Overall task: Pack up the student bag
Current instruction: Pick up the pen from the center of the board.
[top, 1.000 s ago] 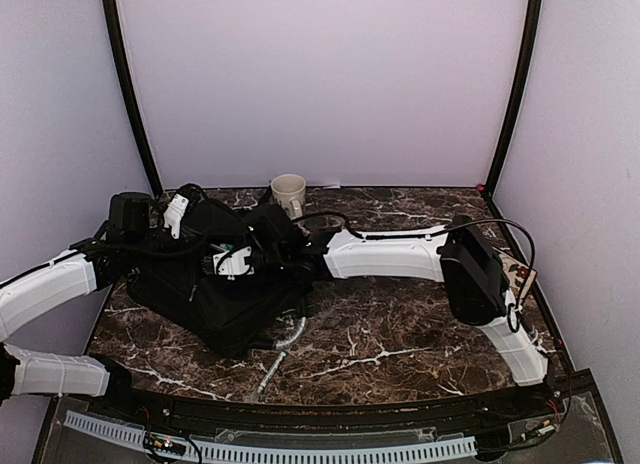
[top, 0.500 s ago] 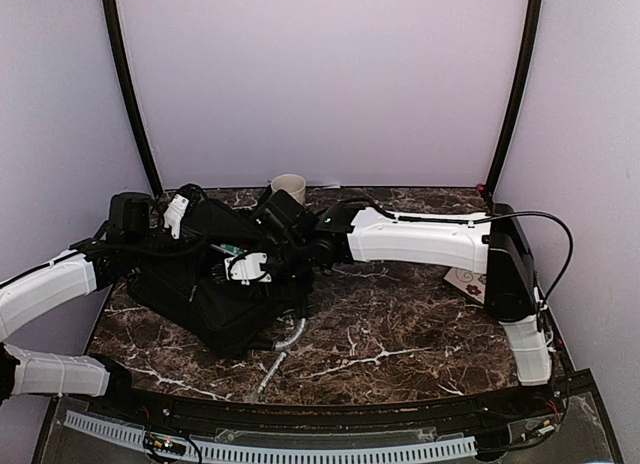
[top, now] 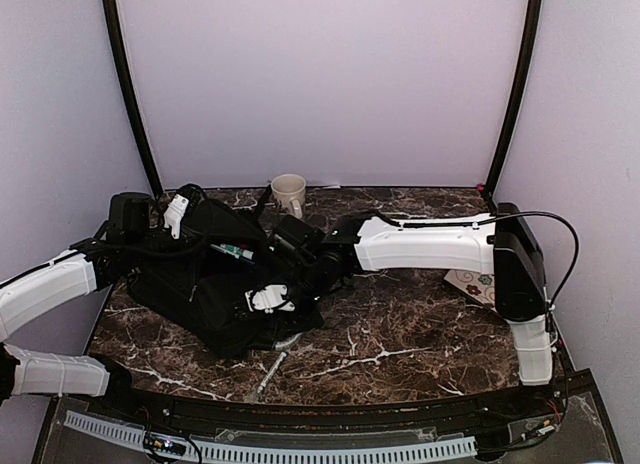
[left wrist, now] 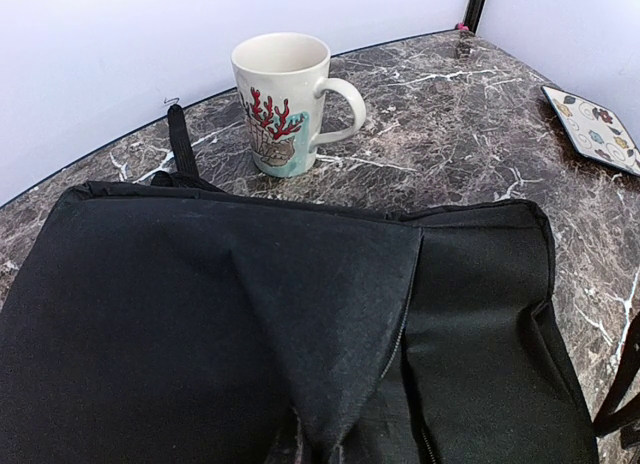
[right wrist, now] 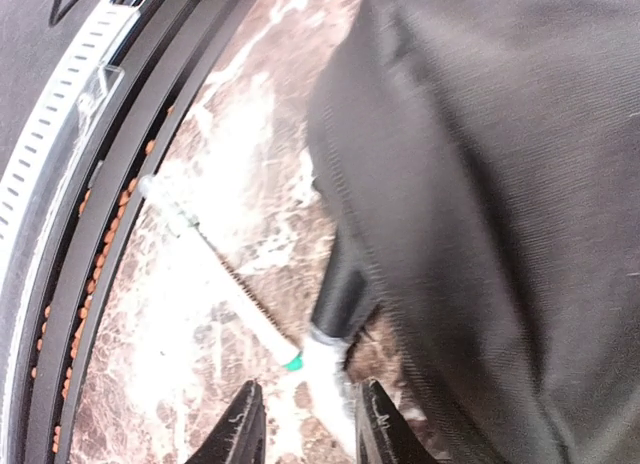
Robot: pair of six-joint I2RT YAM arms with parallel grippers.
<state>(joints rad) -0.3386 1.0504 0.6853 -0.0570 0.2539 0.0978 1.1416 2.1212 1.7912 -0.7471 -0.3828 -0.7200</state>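
The student bag (top: 215,289) is a large black fabric bag lying at the left of the table; it fills the left wrist view (left wrist: 200,314). My left gripper (top: 178,212) is at the bag's far left edge, shut on a fold of its fabric (left wrist: 325,452). My right gripper (top: 270,299) hangs over the bag's near edge, open (right wrist: 310,429), its fingertips (right wrist: 243,424) either side of the end of the grey curved handle (right wrist: 335,379). The handle also shows in the top view (top: 291,334).
A white pen with a green tip (right wrist: 215,274) lies on the marble by the handle (top: 271,369). A coral-patterned mug (top: 289,194) (left wrist: 285,104) stands behind the bag. A flowered tile (top: 470,282) (left wrist: 595,124) lies at the right. The table's front rail (right wrist: 90,184) is close.
My right arm has swung from over the bag's top to its near edge and come down by the grey handle. The left arm and bag have stayed put.
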